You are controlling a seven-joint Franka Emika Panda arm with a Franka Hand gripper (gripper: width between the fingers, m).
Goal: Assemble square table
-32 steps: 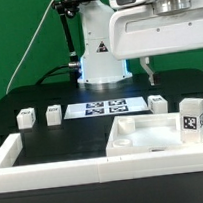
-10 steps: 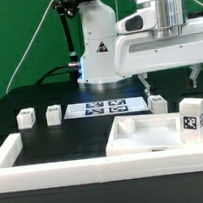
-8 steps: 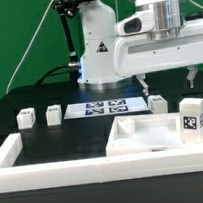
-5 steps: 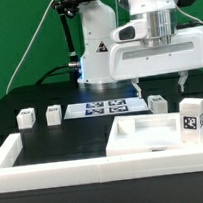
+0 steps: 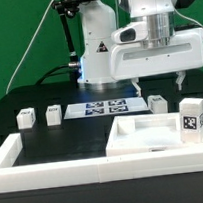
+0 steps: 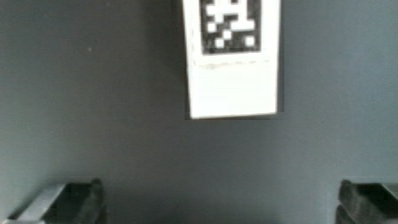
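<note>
The white square table slab (image 5: 143,138) lies at the front on the exterior view's right. A tagged white leg (image 5: 193,119) stands at its right edge. Three more short white legs lie on the dark table: two on the exterior view's left (image 5: 27,118) (image 5: 54,113) and one on the right (image 5: 157,103). My gripper (image 5: 159,84) hangs open and empty just above that right leg. In the wrist view a white tagged leg (image 6: 233,60) lies ahead of the open gripper (image 6: 221,205), whose dark fingertips (image 6: 71,203) stand wide apart.
The marker board (image 5: 105,107) lies flat between the legs. The long low white border wall (image 5: 55,162) runs along the front and sides. The robot's white base (image 5: 101,59) stands behind the marker board, with a green backdrop beyond.
My gripper has moved toward the exterior view's left and come lower, now over the right leg. It stays open. The furniture parts have not moved.
</note>
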